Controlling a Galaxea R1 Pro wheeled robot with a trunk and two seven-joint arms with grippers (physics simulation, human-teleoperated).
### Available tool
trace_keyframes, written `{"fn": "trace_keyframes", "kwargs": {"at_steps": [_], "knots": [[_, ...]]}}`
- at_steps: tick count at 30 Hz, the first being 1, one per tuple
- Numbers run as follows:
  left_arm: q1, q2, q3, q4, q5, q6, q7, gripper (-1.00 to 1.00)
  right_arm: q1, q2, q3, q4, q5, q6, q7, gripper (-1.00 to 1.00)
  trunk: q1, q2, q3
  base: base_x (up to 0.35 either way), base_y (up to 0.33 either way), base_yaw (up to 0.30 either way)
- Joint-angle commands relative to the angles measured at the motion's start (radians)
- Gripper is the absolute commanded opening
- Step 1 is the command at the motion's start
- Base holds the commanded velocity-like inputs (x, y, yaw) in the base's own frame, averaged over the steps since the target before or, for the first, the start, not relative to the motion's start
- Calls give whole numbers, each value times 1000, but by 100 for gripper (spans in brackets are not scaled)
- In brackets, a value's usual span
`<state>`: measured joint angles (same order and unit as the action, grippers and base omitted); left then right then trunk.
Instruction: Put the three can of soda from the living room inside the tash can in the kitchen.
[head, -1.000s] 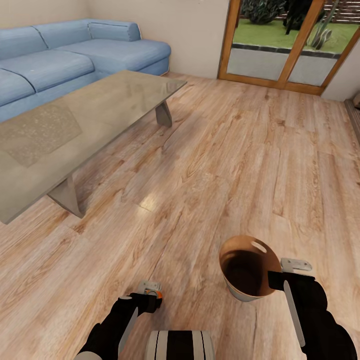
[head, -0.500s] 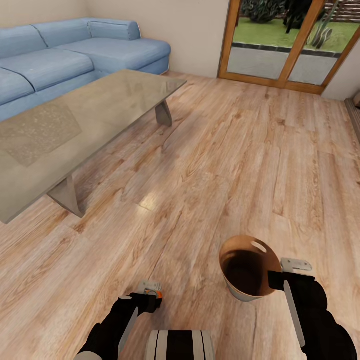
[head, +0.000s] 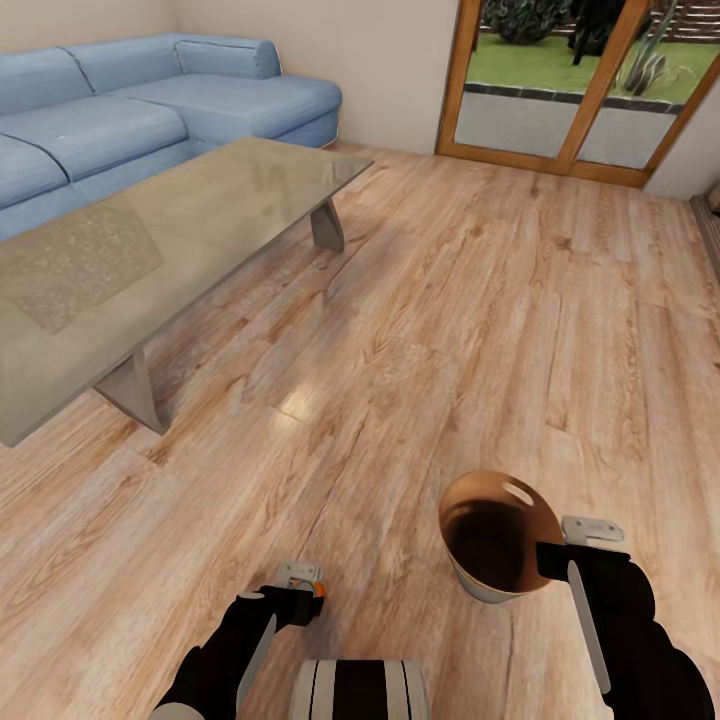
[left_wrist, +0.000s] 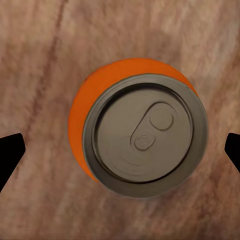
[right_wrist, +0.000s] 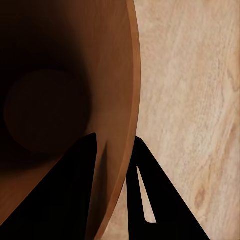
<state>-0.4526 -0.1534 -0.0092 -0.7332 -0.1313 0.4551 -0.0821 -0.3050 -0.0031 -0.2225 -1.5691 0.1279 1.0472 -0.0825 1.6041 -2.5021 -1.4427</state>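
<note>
Right claw (right_wrist: 112, 150) astride bin rim (right_wrist: 131, 100)

— What carries the things here?
— The light wood plank floor (head: 480, 300). A low glass table (head: 150, 260) stands on it at ten o'clock, and the blue sofa (head: 150, 110) behind that, at eleven.
— And the table top?
— I see only reflections on the glass.

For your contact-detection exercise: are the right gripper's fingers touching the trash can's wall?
Touching. In the right wrist view, the right gripper has one dark finger inside and the other outside the trash can, both against its rim wall.
</note>
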Motion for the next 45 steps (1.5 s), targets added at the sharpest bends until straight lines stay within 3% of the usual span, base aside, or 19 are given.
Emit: {"fn": "trace_keyframes", "kwargs": {"at_steps": [1,5,6,26,45], "knots": [[0,0,0,0,0,0,0,100,0,0,0,0,-4,0,2,-100,0,0,0,0,0,0],[0,0,0,0,-1,0,1,100,0,0,0,0,-4,0,1,-100,0,0,0,0,0,0],[0,0,0,0,-1,0,1,-100,0,0,0,0,-4,0,1,-100,0,0,0,0,0,0],[0,0,0,0,-2,1,4,-100,0,3,1,0,-4,0,1,-100,0,0,1,0,0,0],[0,0,0,1,-2,1,4,-100,0,0,2,0,-4,0,1,-100,0,0,29,0,0,0]]}}
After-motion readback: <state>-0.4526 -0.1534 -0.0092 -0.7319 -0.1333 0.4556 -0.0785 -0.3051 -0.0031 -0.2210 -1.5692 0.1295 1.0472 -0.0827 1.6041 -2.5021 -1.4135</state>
